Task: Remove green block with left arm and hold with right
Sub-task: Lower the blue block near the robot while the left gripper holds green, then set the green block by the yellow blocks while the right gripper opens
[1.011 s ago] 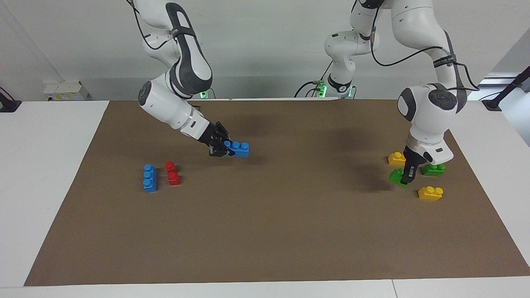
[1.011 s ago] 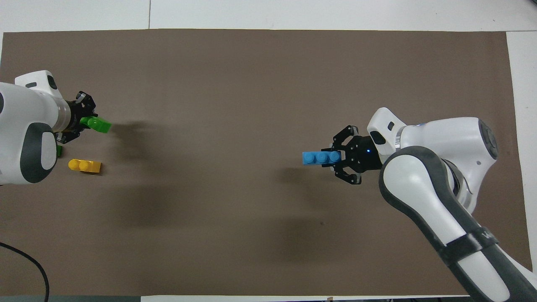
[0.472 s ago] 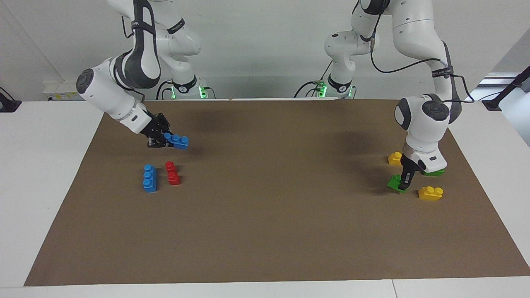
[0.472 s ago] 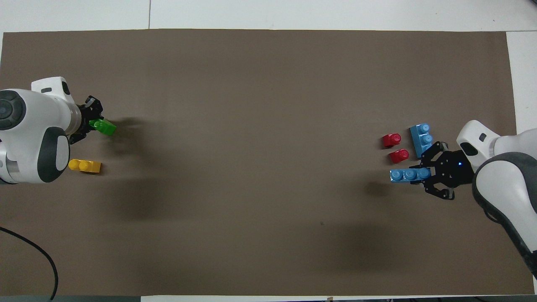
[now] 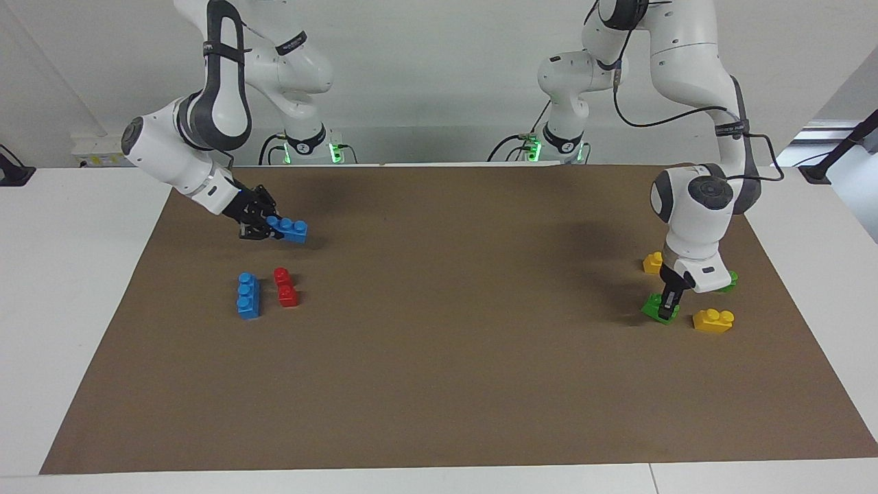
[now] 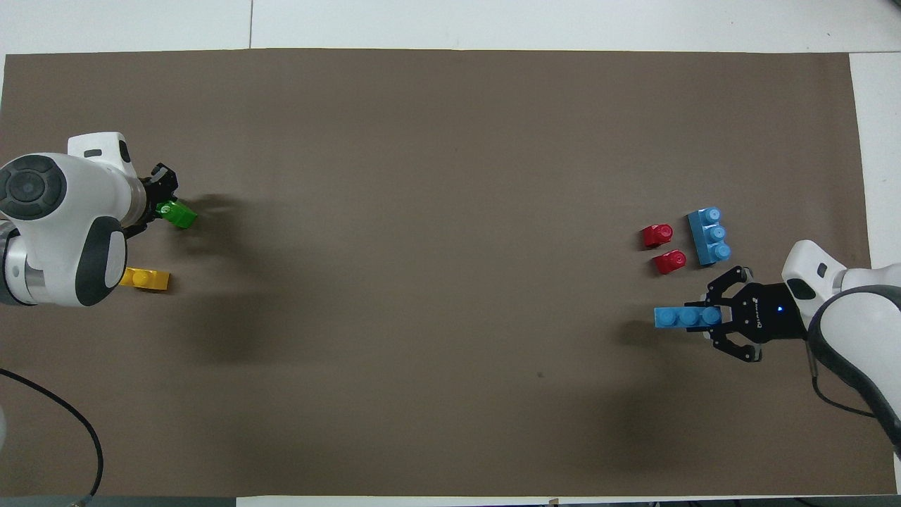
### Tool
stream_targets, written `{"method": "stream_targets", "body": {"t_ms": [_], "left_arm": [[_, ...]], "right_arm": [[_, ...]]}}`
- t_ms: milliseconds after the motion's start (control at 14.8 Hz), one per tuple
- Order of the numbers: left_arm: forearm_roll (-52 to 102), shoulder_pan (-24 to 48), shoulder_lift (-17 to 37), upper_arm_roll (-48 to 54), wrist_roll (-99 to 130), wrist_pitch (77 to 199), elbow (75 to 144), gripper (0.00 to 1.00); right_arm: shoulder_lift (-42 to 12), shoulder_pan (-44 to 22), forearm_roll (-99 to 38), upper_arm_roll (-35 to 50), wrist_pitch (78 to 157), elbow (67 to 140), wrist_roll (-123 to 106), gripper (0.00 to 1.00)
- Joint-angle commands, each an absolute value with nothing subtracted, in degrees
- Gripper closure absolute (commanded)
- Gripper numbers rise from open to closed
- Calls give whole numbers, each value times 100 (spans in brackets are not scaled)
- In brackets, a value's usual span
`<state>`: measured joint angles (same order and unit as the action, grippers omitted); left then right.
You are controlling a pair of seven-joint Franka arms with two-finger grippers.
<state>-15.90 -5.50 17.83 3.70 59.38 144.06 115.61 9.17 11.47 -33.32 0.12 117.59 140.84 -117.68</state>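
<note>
One green block (image 5: 658,305) sits clamped in my left hand (image 5: 667,310), low at the left arm's end of the tabletop (image 5: 439,384), beside a yellow brick (image 5: 713,320). My right hand (image 5: 264,230) grips a blue brick (image 5: 288,229) over the mat (image 5: 439,343).

Mat (image 5: 439,384): you find it on the surface, with all pieces on or over it.
Left hand (image 5: 667,309): at the left arm's end, gripping the held block (image 5: 655,304) low over the mat.
Near brick (image 5: 653,262): nearer to the robots than the held block.
Far brick (image 5: 713,320): farther, just beside the held block.
Hidden brick (image 5: 731,280): partly covered by the left hand.
Right hand (image 5: 257,223): at the right arm's end, gripping the held long brick (image 5: 291,230) over the mat.
Lying long brick (image 5: 248,296): on the mat, with the small pieces (image 5: 285,287) just beside it toward the middle.
</note>
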Motion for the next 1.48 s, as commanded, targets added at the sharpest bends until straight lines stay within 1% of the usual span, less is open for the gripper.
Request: {"method": "stream_targets", "body": {"t_ms": [0,67,135,270,337,606,741,809,1011,1145,1280,1348,1415], "left_arm": [[-1705,-598,1793,387,5688,14520,11610,100],[-1705,-606,1793,387,5669,14511,11610,54],[-1705,-606,1784,395,5660,14493,11593,1],[-1705,-606,1758,396,5643,14441,11558,0],[-1696,-615,1723,396,5643,14388,11549,0],[-1696,-624,1565,422,5634,14002,11356,0],[-1696,-571,1512,439,5634,13721,11207,0],[-1688,-563,1477,457,5634,13581,11154,0],[-1652,-527,1441,649,5599,12677,10716,0],[-1652,-527,1433,764,5537,12289,10495,0],[-1644,-527,1354,852,5397,11990,10363,0],[-1635,-527,1345,879,5266,11788,10284,0],[-1635,-527,1319,905,5047,11516,10144,0]], "right_arm": [[1318,1791,-3891,79,11699,14694,-12766,85],[1292,2132,-4041,79,11620,14756,-13223,85],[1257,2405,-4043,79,11497,14757,-13506,85],[986,2854,-4087,79,11111,14748,-13806,85],[941,2883,-4148,79,11014,14739,-13929,85],[844,2857,-4157,79,11109,14713,-13983,85],[240,2856,-4175,97,11206,14600,-14359,85],[20,2856,-4175,97,11215,14529,-14501,85],[-132,2856,-4201,88,11198,14318,-14801,85],[-158,2856,-4201,88,11215,14317,-14810,85],[-403,2856,-4236,97,11250,14300,-14958,85],[-526,2848,-4358,97,11259,14300,-15002,84],[-527,2848,-4385,97,11250,14291,-14994,77]]}}
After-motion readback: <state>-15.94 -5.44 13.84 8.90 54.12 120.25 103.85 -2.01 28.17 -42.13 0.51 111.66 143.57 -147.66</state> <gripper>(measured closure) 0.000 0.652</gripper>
